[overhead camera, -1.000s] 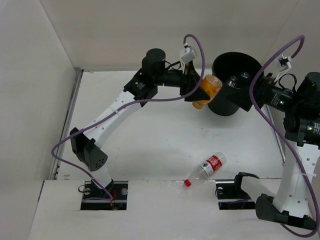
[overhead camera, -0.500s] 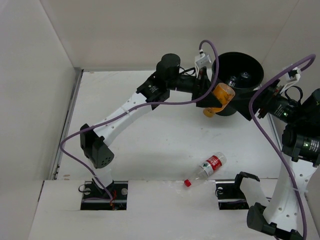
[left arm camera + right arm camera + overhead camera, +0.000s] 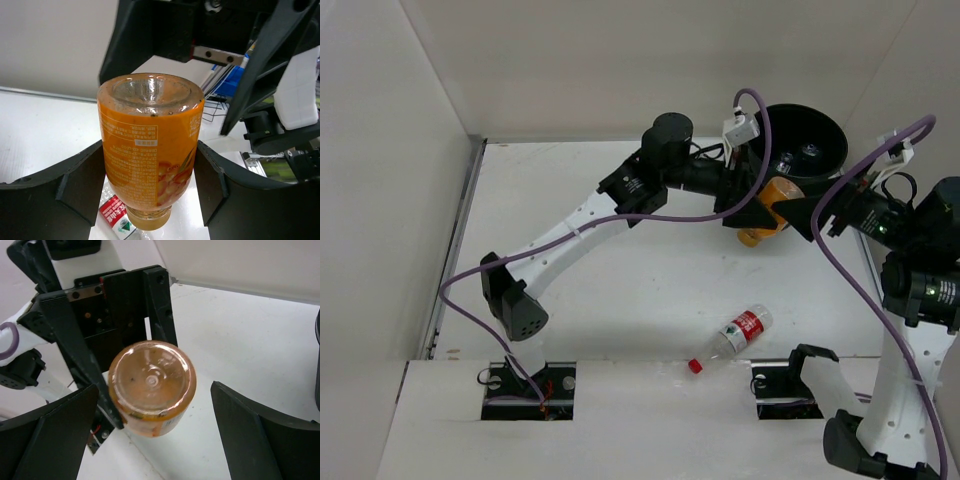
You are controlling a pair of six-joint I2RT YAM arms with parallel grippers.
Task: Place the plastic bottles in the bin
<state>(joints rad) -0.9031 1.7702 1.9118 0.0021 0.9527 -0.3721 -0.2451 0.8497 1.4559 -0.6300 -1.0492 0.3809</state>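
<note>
My left gripper (image 3: 752, 205) is shut on the short orange bottle (image 3: 767, 203) and holds it cap-down in the air, just in front of the round black bin (image 3: 825, 128). In the left wrist view the bottle (image 3: 150, 145) fills the gap between my fingers (image 3: 80, 185). My right gripper (image 3: 802, 213) is open and faces the bottle's base (image 3: 151, 382), which sits between its wide-apart fingers (image 3: 50, 437) without touching them. The clear bottle with red label and red cap (image 3: 732, 337) lies on the table at the front. Pale glints show inside the bin; I cannot tell what they are.
White walls close in the table at the back and left. The bin stands in the far right corner. Purple cables loop above both arms. The right arm's base (image 3: 865, 440) stands at the near right edge.
My left arm has carried the orange bottle to the right, up to the bin's front. My right gripper has hardly moved and now faces the bottle's base.
</note>
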